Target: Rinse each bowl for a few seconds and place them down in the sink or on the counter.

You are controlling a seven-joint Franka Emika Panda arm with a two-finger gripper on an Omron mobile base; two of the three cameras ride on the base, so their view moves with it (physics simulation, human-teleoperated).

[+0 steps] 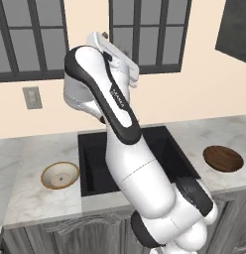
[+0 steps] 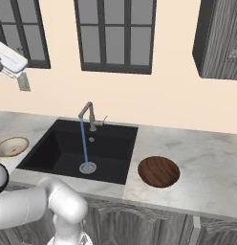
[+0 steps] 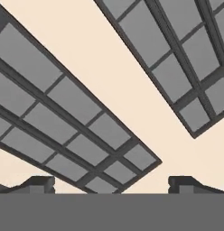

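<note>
Gaping wide, the tool holds nothing, facing the windows.

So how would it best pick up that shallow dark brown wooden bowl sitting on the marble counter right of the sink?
Probably by the rim. The shallow dark brown wooden bowl sits upright and open on the pale marble counter, clear of the black sink, so the open end effector could come straight down from above, one finger inside the rim and one outside.
</note>
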